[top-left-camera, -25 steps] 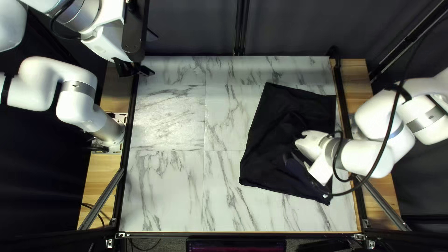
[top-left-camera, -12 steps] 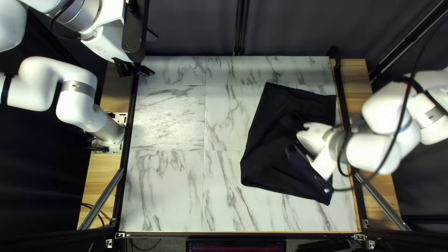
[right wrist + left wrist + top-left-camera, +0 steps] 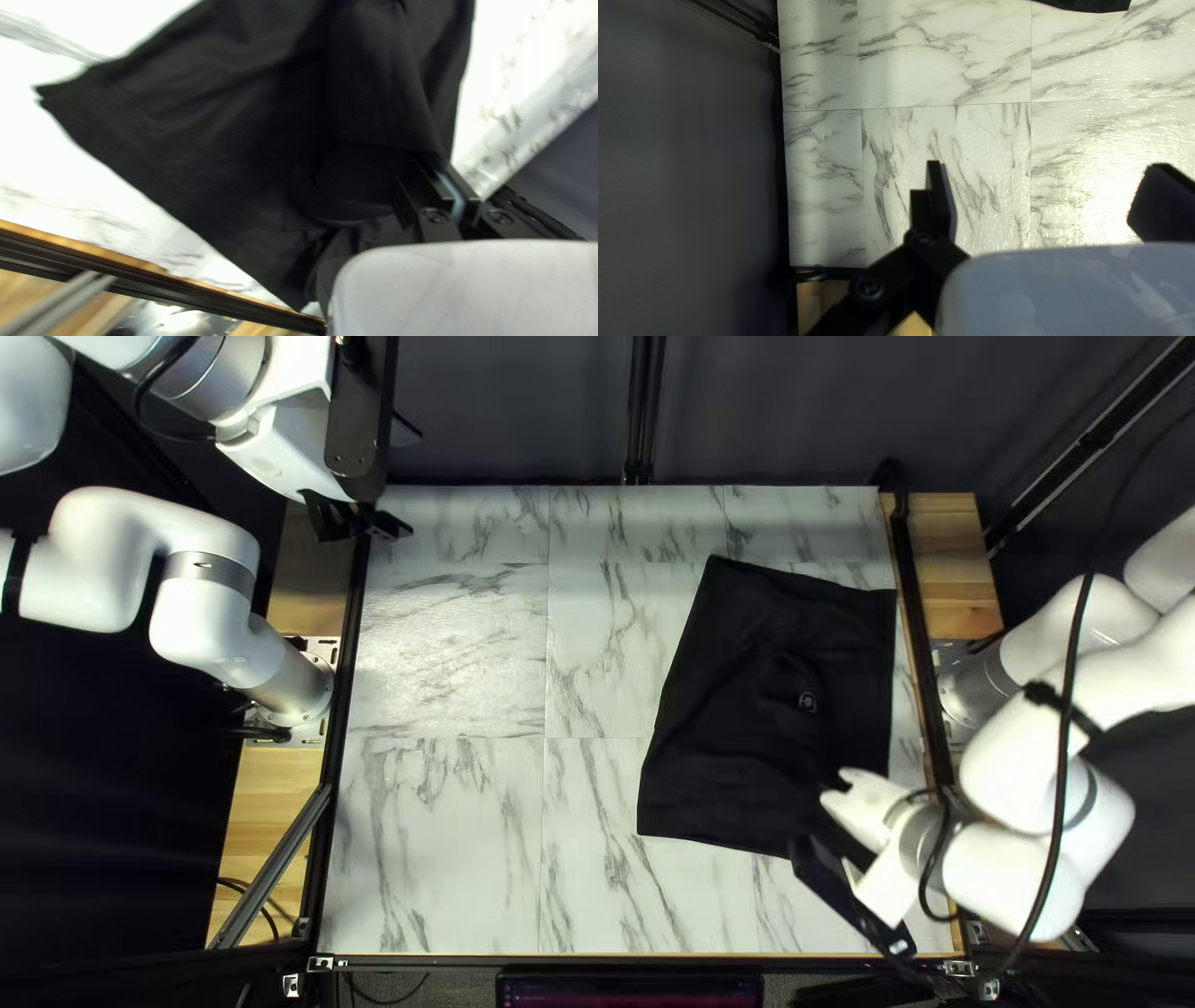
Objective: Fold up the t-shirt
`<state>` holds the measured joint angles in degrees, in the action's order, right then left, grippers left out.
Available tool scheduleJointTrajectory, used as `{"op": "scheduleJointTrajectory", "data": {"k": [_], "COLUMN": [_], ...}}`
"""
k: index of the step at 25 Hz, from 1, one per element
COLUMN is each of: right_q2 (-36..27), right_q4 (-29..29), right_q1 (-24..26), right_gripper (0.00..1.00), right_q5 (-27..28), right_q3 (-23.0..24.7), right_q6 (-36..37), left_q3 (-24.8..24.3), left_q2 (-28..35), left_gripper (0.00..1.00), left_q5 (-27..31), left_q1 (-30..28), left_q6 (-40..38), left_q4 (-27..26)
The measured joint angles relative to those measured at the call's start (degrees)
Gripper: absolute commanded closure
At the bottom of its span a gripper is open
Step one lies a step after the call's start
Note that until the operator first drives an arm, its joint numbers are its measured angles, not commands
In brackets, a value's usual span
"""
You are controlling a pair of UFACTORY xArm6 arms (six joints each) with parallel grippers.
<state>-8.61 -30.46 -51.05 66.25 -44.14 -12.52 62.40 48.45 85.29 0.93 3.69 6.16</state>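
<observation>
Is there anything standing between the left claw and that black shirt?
Nothing visible stands between my left gripper and the black t-shirt; the marble-patterned tabletop runs between them. My right arm reaches in from the shirt's other side.

A wide table with a white, grey-veined marble-patterned top [image 3: 436, 859] spreads below my left gripper [image 3: 388, 525], its panels meeting in thin straight seams. Light glares off it between the gripper's fingers – a bright white patch [image 3: 1105, 199]. Beside the gripper, past the table's far edge, hangs a dark grey cloth curtain [image 3: 498, 417] with a slim black metal post [image 3: 642, 411] in front. Pale brown wooden boards [image 3: 276, 803] run just outside the black metal rail [image 3: 347, 697] near the gripper, crossed farther from it by a slanting grey metal strut [image 3: 271, 866].
</observation>
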Motion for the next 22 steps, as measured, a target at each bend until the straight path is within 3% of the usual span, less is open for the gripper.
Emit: {"op": "scheduleJointTrajectory", "data": {"k": [11, 15, 22], "right_q2": [9.08, 7.42, 1.79], "right_q4": [5.69, 7.41, 9.12], "right_q1": [-3.10, -2.99, -2.48], "right_gripper": [1.00, 1.00, 1.00], "right_q5": [-5.34, -4.20, 2.43], "right_q3": [-3.09, -2.62, -2.59], "right_q6": [-1.29, 0.02, 2.16], "left_q3": [0.00, 0.00, 0.00], "left_q2": [0.00, 0.00, 0.00], "left_gripper": [0.00, 0.00, 0.00], "left_q5": [0.00, 0.00, 0.00], "left_q1": [0.00, 0.00, 0.00], "left_q6": [0.00, 0.00, 0.00], "left_q4": [0.00, 0.00, 0.00]}}
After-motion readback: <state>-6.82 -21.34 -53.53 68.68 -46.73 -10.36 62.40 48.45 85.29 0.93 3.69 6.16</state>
